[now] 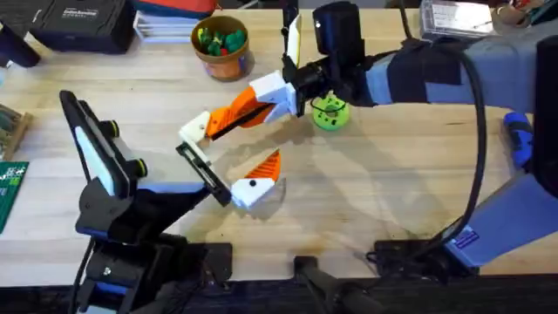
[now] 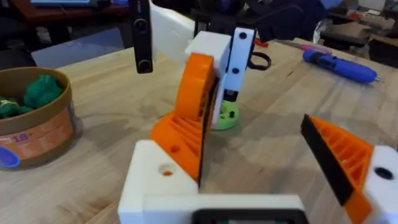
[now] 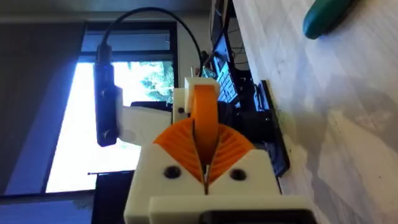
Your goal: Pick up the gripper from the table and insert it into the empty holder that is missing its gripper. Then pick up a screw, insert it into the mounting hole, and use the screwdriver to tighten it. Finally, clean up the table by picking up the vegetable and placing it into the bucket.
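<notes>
between both end effectors, gripper [image 1: 234,116] long axis toward holder [image 1: 193,131]

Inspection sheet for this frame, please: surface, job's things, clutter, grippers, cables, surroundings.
Surface: wooden table, plank grain.
Job's things: orange tip held against the bare finger base; screwdriver lying at the right; bucket at the back, green toys inside; green oval toy on the table.
Clutter: lime disc.
Grippers: left gripper open; right gripper fingers shut on the orange tip.
Cables: black cable arcing by the right arm.
Surroundings: black case; circuit board.
</notes>
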You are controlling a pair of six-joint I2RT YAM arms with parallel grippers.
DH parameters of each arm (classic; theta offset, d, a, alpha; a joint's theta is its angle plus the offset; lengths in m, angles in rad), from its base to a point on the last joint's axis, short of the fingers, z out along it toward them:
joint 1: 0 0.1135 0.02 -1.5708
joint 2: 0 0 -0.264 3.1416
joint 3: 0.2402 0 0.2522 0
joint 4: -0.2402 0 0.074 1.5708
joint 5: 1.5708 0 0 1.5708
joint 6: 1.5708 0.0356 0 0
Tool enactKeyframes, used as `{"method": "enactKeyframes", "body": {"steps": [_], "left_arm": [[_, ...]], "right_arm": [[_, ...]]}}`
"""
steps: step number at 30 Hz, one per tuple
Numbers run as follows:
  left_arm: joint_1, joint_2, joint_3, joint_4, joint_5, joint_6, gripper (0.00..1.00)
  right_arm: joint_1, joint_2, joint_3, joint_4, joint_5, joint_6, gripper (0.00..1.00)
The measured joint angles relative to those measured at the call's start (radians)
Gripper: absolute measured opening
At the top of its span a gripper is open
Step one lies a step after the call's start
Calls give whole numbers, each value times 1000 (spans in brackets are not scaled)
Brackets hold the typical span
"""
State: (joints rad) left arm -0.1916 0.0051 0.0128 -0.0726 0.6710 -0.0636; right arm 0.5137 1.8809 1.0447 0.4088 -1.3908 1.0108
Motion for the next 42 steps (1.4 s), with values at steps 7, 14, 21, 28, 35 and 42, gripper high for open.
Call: {"method": "enactKeyframes", "body": {"steps": [7, 14, 21, 28, 35, 42], "left_arm": [[-2, 0, 0, -2, 17, 0, 986], [-2, 0, 0, -1, 24, -1, 986], [-2, 0, 0, -1, 50, 1, 986], [-2, -2, 0, 18, 119, 7, 986], [-2, -3, 0, 59, 197, 3, 986], [-2, -2, 0, 60, 197, 3, 986]], "right_arm": [[-3, 0, 0, -1, 30, 23, 9], [-3, 0, 2, -2, 39, 34, 9], [-5, 0, 2, -4, 6, 34, 9], [-5, 0, 2, -7, -45, 37, 9], [10, 0, 2, -3, -103, 36, 9], [14, 0, 2, -1, -97, 36, 9]]}}
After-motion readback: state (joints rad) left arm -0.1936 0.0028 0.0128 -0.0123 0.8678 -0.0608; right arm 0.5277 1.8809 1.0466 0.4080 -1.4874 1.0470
